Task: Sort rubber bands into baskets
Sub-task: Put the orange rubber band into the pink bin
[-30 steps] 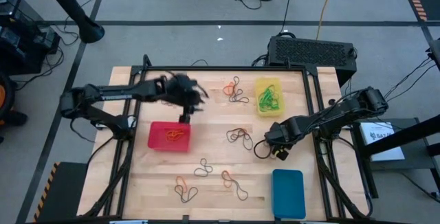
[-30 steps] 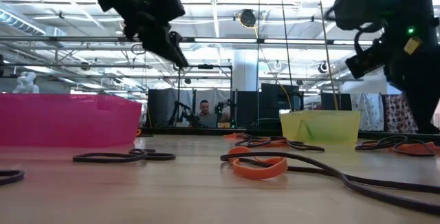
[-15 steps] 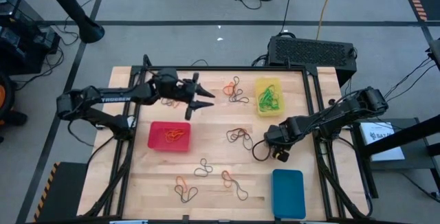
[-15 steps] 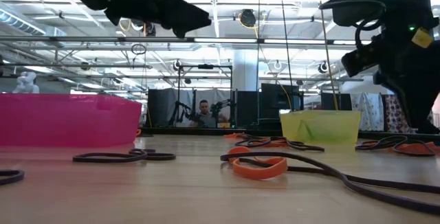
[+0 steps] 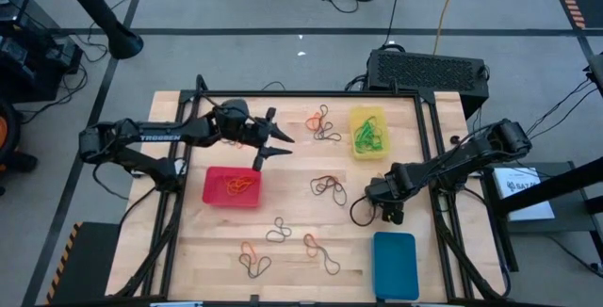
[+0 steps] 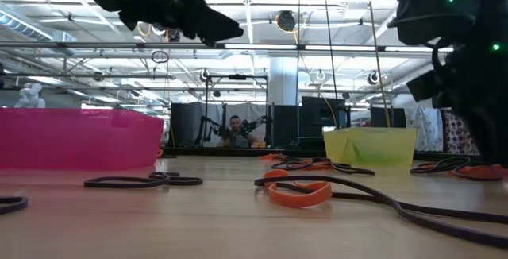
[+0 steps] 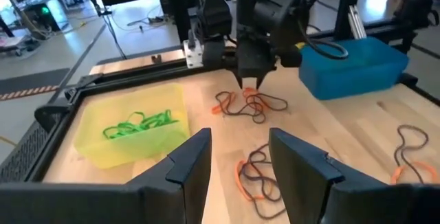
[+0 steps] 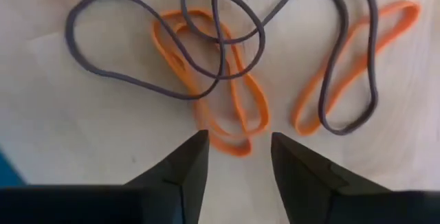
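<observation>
A: Right gripper (image 8: 234, 157) low over the desk toward the right edge, fingers parted, nothing between them. Under the tips, a tangle: thin orange rubber loop (image 8: 230, 107) threaded through a dark grey-brown rubber loop (image 8: 168, 42).

B: Left one?

A: Left gripper (image 7: 237, 157) raised near the far edge, jaws apart, empty. It faces the shallow yellow plastic basket (image 7: 103, 152) with green bands, at the far right corner. Red rectangular basket (image 5: 231, 185) left of centre holds orange bands; blue basket (image 5: 394, 263) at the near right corner.

B: Other loose bands?

A: Small mixed clusters at the desk's middle (image 5: 327, 187), along the near edge (image 5: 283, 243), and by the far edge beside the yellow basket (image 5: 322, 124).

B: Risk?

A: My read: the two colours interlock, so closing on the orange would likely drag the dark loop along and land both in one basket. A shallow pinch could also slip off the flat band or snap it aside. The arm's own dark cable (image 5: 358, 215) hanging close to the right wrist might snag.
</observation>
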Action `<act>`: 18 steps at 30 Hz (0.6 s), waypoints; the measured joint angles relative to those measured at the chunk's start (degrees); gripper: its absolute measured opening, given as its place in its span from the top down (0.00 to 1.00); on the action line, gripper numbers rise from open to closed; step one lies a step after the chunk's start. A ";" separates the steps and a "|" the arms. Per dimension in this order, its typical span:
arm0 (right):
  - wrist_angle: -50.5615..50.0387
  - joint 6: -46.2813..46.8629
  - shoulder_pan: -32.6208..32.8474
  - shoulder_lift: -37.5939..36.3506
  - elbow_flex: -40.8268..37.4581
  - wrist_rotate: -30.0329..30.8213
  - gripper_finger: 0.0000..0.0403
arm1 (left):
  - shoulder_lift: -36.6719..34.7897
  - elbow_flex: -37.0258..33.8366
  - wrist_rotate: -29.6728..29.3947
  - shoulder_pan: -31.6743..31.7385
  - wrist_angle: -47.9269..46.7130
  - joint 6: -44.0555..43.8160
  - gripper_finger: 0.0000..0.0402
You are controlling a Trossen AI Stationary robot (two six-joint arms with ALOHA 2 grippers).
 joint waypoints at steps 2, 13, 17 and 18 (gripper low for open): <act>1.68 0.06 0.00 0.00 -1.23 0.00 0.62 | 0.00 -0.27 0.00 0.00 0.02 0.68 0.61; 2.58 -2.71 -0.53 0.04 -2.71 -0.27 0.86 | 0.00 -2.20 -0.02 0.00 1.10 1.76 0.61; -3.65 -1.38 -0.89 0.04 0.99 -0.16 0.98 | 0.00 -2.20 -0.02 0.00 2.19 1.73 0.61; -5.35 -0.75 -0.90 0.04 2.09 0.03 0.97 | 0.00 -2.20 -0.02 0.00 2.42 1.73 0.61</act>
